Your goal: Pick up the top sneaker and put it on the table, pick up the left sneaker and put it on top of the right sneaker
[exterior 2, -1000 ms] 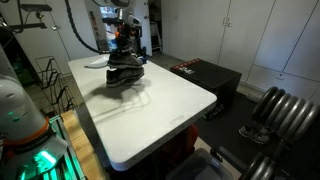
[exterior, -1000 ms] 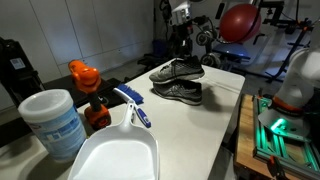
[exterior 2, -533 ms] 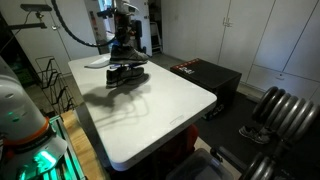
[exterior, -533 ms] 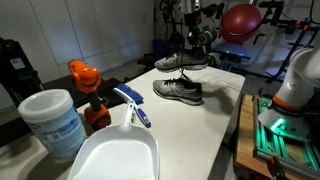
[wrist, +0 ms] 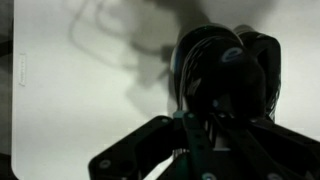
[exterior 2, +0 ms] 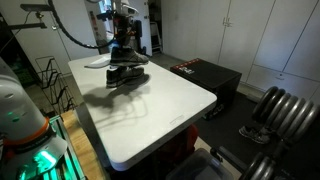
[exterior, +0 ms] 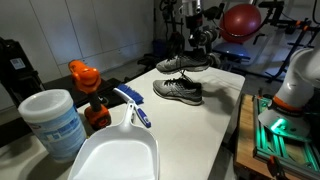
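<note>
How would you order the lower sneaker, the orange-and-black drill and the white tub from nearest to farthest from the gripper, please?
In an exterior view, from the gripper, shut on the held sneaker:
1. Lower sneaker, just beneath it, far from the camera.
2. Orange-and-black drill, midway, toward the picture's left.
3. White tub, closest to the camera.

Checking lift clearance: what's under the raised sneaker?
The second sneaker lies on the white table, below the raised sneaker, with a gap between them. The tabletop under it is bare.
</note>
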Tool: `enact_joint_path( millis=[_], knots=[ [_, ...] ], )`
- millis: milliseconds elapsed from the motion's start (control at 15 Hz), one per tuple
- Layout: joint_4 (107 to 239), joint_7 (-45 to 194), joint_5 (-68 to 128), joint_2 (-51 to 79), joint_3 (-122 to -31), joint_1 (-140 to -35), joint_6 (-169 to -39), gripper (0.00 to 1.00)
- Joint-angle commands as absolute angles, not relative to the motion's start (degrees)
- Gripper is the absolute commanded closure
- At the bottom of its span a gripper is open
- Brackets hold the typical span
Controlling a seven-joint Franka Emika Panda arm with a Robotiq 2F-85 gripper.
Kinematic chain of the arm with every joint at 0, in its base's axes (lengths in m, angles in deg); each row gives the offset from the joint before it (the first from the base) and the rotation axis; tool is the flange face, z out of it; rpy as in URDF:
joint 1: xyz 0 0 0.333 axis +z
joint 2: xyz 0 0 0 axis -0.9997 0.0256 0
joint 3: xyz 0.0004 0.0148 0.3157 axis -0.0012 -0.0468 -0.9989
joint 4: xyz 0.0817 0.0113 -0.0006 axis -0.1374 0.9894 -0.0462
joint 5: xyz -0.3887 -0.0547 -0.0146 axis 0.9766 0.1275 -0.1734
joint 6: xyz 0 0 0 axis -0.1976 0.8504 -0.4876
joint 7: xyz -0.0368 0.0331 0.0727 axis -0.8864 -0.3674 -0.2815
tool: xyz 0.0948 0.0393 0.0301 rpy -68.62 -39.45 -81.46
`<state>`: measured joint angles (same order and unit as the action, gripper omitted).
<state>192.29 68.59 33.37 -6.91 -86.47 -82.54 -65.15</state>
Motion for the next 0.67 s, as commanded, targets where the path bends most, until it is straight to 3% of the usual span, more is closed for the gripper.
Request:
enact_joint_path(
  millis=[0, 600],
  knots=[
    [193.59, 68.03, 32.75, -6.82, -86.06, -83.29, -65.03, 0.98],
    [204.49, 67.24, 34.28, -6.05, -84.33, -85.32, -77.13, 0.98]
  ],
)
